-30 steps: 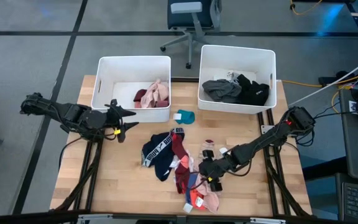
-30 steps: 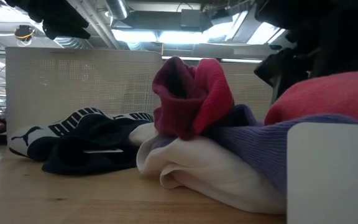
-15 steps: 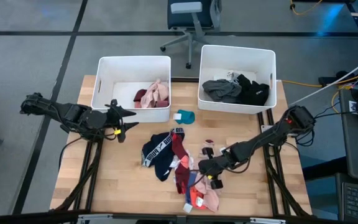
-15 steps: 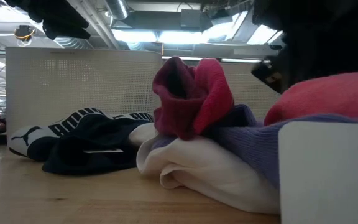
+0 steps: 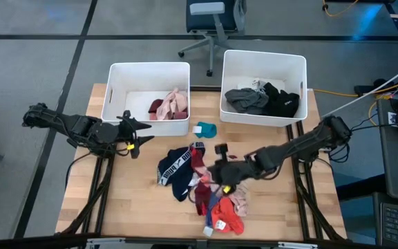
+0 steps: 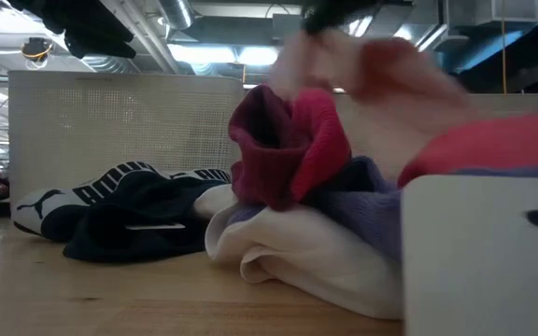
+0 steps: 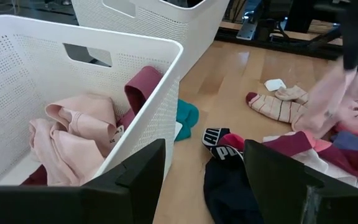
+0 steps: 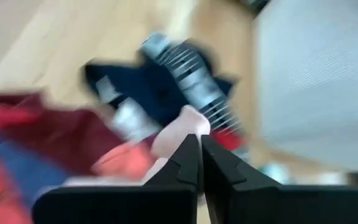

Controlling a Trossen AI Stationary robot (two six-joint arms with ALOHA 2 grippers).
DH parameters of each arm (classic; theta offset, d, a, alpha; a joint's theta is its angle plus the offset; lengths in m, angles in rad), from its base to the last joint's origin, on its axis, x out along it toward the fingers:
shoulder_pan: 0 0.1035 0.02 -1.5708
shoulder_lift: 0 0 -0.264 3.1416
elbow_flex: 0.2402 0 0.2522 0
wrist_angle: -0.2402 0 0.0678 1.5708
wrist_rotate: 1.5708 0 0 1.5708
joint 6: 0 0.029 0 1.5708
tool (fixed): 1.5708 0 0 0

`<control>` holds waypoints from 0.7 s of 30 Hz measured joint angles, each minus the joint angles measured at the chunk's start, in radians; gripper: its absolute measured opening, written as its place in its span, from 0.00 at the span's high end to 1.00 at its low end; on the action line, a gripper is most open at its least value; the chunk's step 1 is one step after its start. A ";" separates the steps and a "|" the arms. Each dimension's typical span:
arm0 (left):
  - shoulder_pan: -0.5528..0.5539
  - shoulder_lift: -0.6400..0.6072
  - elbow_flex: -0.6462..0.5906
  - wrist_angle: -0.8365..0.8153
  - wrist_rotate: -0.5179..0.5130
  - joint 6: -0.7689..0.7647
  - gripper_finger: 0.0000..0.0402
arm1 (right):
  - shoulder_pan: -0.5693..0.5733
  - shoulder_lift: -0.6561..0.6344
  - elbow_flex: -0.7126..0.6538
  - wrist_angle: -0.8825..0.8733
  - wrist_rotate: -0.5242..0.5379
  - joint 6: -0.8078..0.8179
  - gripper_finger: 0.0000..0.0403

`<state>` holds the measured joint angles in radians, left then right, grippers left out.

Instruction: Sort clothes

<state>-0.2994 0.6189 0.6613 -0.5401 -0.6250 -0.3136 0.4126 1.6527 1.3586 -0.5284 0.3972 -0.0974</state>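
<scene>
Your right pincer has pressed together on a pale pink garment and lifted it above the clothes pile, clear of the rest for sorting. A second ago it was lower, beside that pile. Your left pincer waits spread, left of the pile.

Right gripper jaws shut, left gripper jaws open

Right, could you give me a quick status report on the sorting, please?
Right gripper shut on pink garment, lifted over the pile. Left gripper open, waiting beside left bin. Nothing in the way.
</scene>
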 joint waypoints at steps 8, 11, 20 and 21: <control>0.000 0.000 0.000 0.001 0.000 0.001 0.48 | -0.126 0.000 0.155 0.115 0.083 -0.261 0.97; 0.000 0.000 0.000 0.001 0.000 0.001 0.48 | -0.190 -0.001 0.175 0.238 0.082 -0.350 0.97; 0.000 0.000 0.000 0.010 0.000 0.007 0.48 | -0.415 0.001 0.183 0.673 -0.129 -0.495 0.97; 0.000 0.000 0.000 0.012 0.000 0.011 0.48 | -0.438 0.004 0.184 0.721 -0.161 -0.495 0.97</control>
<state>-0.2993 0.6189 0.6613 -0.5284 -0.6254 -0.3024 -0.0258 1.6572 1.5424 0.1926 0.2357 -0.5926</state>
